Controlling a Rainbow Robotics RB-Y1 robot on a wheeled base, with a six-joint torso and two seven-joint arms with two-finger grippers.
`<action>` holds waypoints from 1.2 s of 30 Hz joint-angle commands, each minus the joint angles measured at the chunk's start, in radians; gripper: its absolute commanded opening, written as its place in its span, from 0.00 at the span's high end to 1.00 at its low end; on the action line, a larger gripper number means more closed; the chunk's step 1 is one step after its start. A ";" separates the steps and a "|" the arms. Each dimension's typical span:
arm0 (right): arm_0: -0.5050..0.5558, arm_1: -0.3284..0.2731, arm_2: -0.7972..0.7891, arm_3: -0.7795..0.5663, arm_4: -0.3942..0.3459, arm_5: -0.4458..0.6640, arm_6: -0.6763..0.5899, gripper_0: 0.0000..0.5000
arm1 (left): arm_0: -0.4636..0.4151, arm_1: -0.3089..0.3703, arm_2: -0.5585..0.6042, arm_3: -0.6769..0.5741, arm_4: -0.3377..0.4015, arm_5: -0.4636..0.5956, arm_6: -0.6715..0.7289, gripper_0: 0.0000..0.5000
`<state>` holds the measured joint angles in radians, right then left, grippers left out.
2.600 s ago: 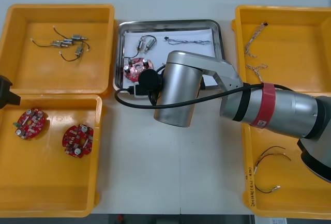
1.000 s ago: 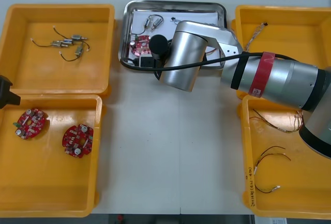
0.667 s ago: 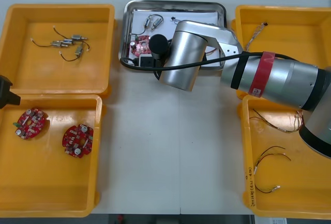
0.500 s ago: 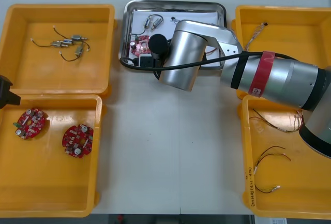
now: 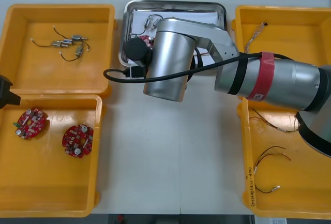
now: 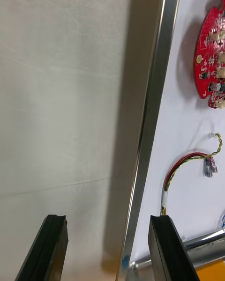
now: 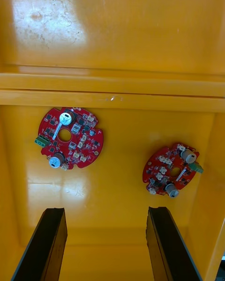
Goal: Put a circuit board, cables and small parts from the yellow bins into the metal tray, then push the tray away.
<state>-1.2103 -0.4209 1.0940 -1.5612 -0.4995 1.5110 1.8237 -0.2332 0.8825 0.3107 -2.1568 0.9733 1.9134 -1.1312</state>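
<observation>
1. Two arms are showing, and we are finding the right gripper (image 6: pixel 107 220) at work at the near rim of the metal tray (image 6: pixel 149 122). Its black fingers (image 6: pixel 161 243) are standing wide apart and gripping nothing.
2. One finger is hanging over the bare table (image 6: pixel 61 98) and the other over the tray's white inside, with the rim running between them. We cannot tell whether either finger is touching the tray.
3. We are seeing the tray sitting at the far middle of the table, between the two far yellow bins (image 5: pixel 57 71). The right arm (image 5: pixel 269 84) is reaching in from the right and covering much of it.
4. Inside the tray, a round red circuit board (image 6: pixel 213 61) is lying flat on the white lining. A red and yellow cable (image 6: pixel 185 164) is curling near it without touching, and small metal parts (image 5: pixel 151 21) are lying toward the far left corner.
5. At the table's left edge the left gripper (image 7: pixel 105 210) is waiting over the near left bin (image 7: pixel 122 196), its fingers also spread apart on nothing.
6. Beyond those fingers, one loose board (image 7: pixel 70 138) and a second board (image 7: pixel 171 171) are lying apart on the bin's floor.
7. We are also seeing twisted cables (image 5: pixel 254 40) lying in the far right bin and thin black cables (image 5: pixel 271 154) in the near right one.
</observation>
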 commanded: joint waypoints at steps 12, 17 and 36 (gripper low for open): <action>0.117 -0.019 -0.275 -0.324 -0.002 0.336 -0.064 0.00 | 0.014 0.036 0.024 -0.026 0.007 0.006 -0.059 0.00; 0.199 -0.019 -0.398 -0.412 -0.001 0.409 -0.089 0.00 | 0.014 0.036 0.024 -0.026 0.007 0.006 -0.059 0.00; 0.603 -0.038 -0.907 -0.718 0.030 0.409 -0.161 0.00 | 0.014 0.036 0.024 -0.026 0.007 0.006 -0.059 0.00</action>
<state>-0.6680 -0.4252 0.2716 -2.2227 -0.4770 1.9167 1.7018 -0.2332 0.8825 0.3107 -2.1572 0.9734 1.9134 -1.1328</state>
